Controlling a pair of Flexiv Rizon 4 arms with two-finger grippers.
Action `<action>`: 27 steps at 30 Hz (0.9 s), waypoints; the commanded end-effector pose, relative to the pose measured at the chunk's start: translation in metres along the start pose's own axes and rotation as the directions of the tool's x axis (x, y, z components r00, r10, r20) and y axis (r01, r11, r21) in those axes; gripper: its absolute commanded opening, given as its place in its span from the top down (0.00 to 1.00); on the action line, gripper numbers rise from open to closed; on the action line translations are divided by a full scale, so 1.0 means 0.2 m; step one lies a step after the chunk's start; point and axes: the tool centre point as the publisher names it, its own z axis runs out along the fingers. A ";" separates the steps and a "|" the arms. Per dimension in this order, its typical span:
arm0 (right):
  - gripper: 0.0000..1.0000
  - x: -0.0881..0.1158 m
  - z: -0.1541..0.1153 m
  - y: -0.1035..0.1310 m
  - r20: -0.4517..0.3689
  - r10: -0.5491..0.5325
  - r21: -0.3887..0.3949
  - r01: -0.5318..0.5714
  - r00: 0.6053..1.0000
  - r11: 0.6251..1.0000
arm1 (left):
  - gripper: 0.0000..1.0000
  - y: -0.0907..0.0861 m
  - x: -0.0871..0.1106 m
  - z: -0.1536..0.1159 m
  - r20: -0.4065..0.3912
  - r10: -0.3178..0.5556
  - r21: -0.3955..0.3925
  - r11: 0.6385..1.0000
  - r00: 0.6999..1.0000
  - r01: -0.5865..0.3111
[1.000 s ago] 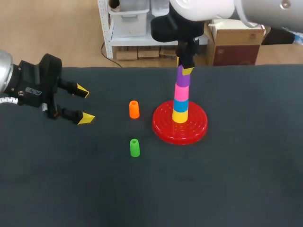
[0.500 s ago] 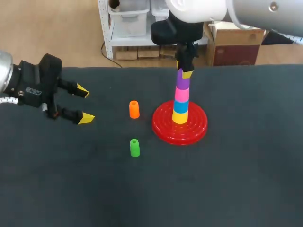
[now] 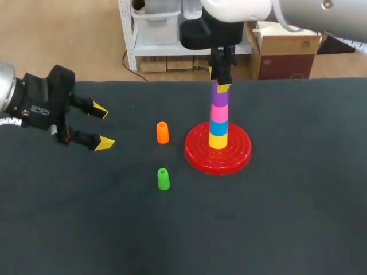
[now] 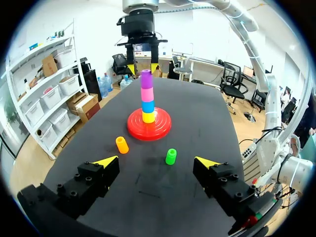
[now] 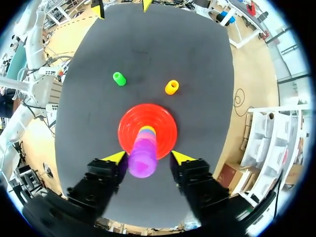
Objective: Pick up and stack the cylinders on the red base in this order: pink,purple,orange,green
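The red base (image 3: 235, 154) carries a stack of yellow, blue, pink (image 3: 219, 113) and purple (image 3: 220, 96) cylinders, purple on top. My right gripper (image 3: 220, 81) hovers just over the purple cylinder (image 5: 143, 159); in the right wrist view its yellow fingertips (image 5: 114, 157) stand on either side of it with gaps, open. The orange cylinder (image 3: 162, 132) stands left of the base, and the green cylinder (image 3: 163, 179) is nearer the front. My left gripper (image 3: 100, 126) is open and empty at the table's left, far from both; it (image 4: 157, 161) faces the green cylinder (image 4: 171, 156), the orange cylinder (image 4: 121, 144) and the base (image 4: 149, 129).
Dark table cloth (image 3: 275, 217) lies bare at the front and right of the base. Nothing else stands on the table.
My right gripper has opened off the purple cylinder, leaving it on top of the stack. The left arm, the orange cylinder and the green one have not moved.
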 end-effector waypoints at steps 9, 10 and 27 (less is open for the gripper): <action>0.00 -0.15 -0.14 0.04 -0.010 -0.063 0.139 0.064 0.998 0.988 | 0.00 0.00 0.01 0.00 0.005 0.003 -0.001 1.000 1.000 -0.003; 0.00 -0.18 -0.12 0.02 -0.004 -0.071 0.136 0.071 0.997 0.988 | 0.00 0.00 0.01 0.00 0.005 0.003 -0.001 1.000 1.000 -0.003; 0.00 -0.53 0.45 -0.22 0.096 -0.169 -0.035 0.173 0.981 0.984 | 0.00 0.00 0.01 0.00 0.005 0.003 -0.001 1.000 1.000 -0.003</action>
